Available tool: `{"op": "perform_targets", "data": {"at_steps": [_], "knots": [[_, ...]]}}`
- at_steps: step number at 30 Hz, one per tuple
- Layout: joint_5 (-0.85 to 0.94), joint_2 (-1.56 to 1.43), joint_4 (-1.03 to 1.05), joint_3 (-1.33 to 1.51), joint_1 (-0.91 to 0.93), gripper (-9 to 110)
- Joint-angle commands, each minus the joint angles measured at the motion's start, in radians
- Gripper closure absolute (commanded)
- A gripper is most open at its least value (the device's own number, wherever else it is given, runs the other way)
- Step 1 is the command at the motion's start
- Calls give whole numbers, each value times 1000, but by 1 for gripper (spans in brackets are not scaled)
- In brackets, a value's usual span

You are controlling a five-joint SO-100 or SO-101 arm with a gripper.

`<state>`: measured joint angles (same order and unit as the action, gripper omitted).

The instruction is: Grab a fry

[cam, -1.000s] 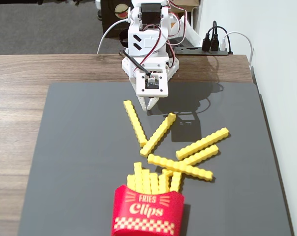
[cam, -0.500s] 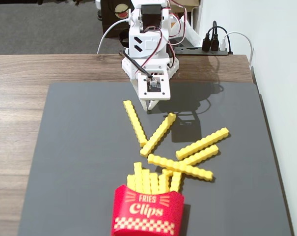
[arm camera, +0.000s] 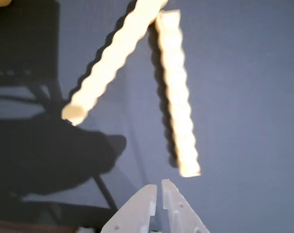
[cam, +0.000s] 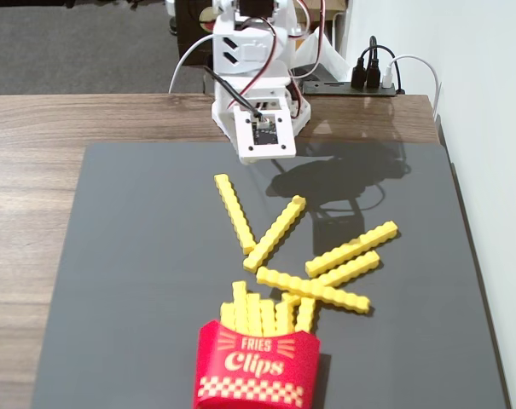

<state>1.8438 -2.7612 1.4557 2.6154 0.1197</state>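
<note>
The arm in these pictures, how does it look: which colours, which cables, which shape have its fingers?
The arm is white plastic, with red, black and white cables looped around it. A dark circuit board sits in a white plate with rounded corners. In the wrist view, the gripper has two white fingers tapering to points, with small holes.

Arm (cam: pixel 253 81) was white printed plastic with red, black and white cables. End effector (arm camera: pixel 159 187) fingers were white, tapered, with small screw holes.

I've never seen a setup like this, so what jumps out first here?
Bright yellow fries lie scattered on a dark grey mat, with a red "Fries Clips" carton at its near edge holding more. A white robot arm hangs over the mat's far edge, jaws nearly closed above two fries meeting in a V.
</note>
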Motion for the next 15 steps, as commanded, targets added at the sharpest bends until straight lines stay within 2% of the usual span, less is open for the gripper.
{"op": "perform_targets", "data": {"at_steps": [1, 4, 12, 15], "knots": [[120, 44, 0, -61, 81, 100], [193, 83, -15, -71, 132, 98], [291, 150, -81, -75, 245, 80], [310, 178, -126, -58, 273, 79]]}}
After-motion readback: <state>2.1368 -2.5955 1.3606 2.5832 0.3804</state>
